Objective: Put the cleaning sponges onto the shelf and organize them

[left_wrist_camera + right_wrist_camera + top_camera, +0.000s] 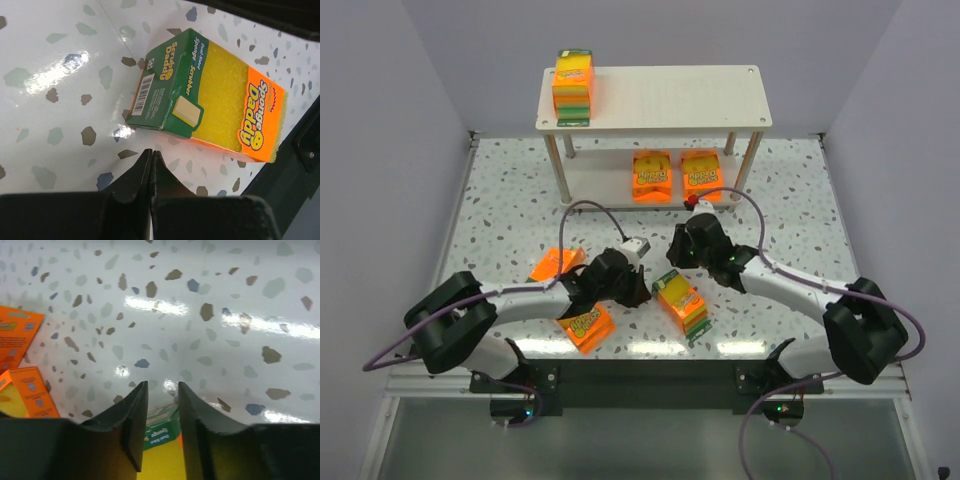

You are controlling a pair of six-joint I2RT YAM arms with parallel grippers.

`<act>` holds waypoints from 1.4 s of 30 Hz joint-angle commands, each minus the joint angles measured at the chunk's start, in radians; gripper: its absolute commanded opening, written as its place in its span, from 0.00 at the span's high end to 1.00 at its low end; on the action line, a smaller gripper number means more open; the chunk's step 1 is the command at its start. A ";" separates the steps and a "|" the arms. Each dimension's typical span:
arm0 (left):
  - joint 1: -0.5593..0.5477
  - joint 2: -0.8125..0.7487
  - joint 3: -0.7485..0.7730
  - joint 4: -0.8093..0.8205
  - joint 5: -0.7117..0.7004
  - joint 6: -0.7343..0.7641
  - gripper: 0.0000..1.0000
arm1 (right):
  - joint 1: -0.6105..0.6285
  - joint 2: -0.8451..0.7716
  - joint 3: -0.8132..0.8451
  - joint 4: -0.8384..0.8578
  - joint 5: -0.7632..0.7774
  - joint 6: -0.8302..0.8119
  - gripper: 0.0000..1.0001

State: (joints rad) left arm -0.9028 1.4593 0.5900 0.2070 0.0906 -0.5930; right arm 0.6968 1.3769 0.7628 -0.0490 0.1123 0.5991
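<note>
Pack [682,303] lies diagonally beneath our right gripper [162,385], fingers slightly apart over its green end; our left gripper [151,152], tips together, sits just beside it.

Glossy speckled white table [510,220]

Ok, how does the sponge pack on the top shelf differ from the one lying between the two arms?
The top-shelf pack lies straight on the shelf, at its left end; the pack between the arms lies on the table, turned diagonally. One is placed, the other not. Both are orange, yellow and green.
</note>
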 commanded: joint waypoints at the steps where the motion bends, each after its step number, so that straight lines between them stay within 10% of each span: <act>1: 0.001 -0.091 -0.035 0.048 -0.083 -0.083 1.00 | -0.026 -0.035 0.021 -0.107 0.107 -0.041 0.63; 7: 0.001 -0.218 -0.059 -0.029 -0.147 -0.113 1.00 | -0.051 -0.249 -0.045 -0.294 0.257 0.029 0.22; 8: 0.001 -0.237 -0.064 -0.034 -0.155 -0.111 1.00 | -0.052 -0.286 -0.062 -0.342 0.260 0.050 0.02; 22: 0.005 -0.106 0.068 -0.003 -0.209 0.016 1.00 | -0.048 -0.797 -0.418 -0.351 -0.178 0.565 0.01; 42: 0.015 0.058 0.091 0.092 -0.124 0.052 1.00 | -0.049 -0.513 -0.383 -0.152 -0.235 0.572 0.15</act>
State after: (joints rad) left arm -0.8928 1.5120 0.6594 0.2214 -0.0662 -0.5735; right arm 0.6479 0.8356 0.3470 -0.3000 -0.1799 1.1690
